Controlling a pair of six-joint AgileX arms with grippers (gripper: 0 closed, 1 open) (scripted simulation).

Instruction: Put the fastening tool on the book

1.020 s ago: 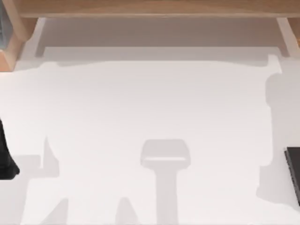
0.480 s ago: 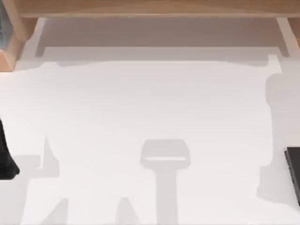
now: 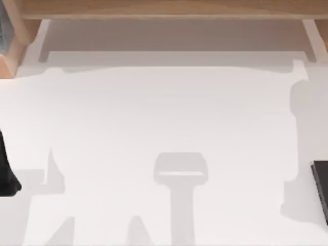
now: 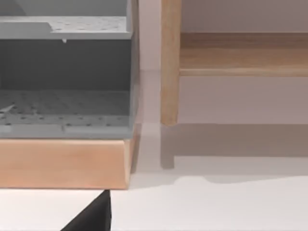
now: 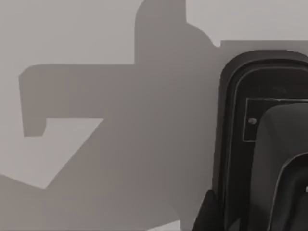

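A black, rounded fastening tool, shaped like a stapler, lies on the white table right under my right wrist camera, so my right arm hangs just above it. At the table's right edge a flat black shape is cut off by the frame; I cannot tell whether it is the same tool. My left arm stays parked as a dark form at the table's left edge. The book is out of view.
A wooden shelf runs along the back of the table. At the back left a grey perforated rack stands on a wooden base beside a wooden post. Arm shadows lie across the white tabletop.
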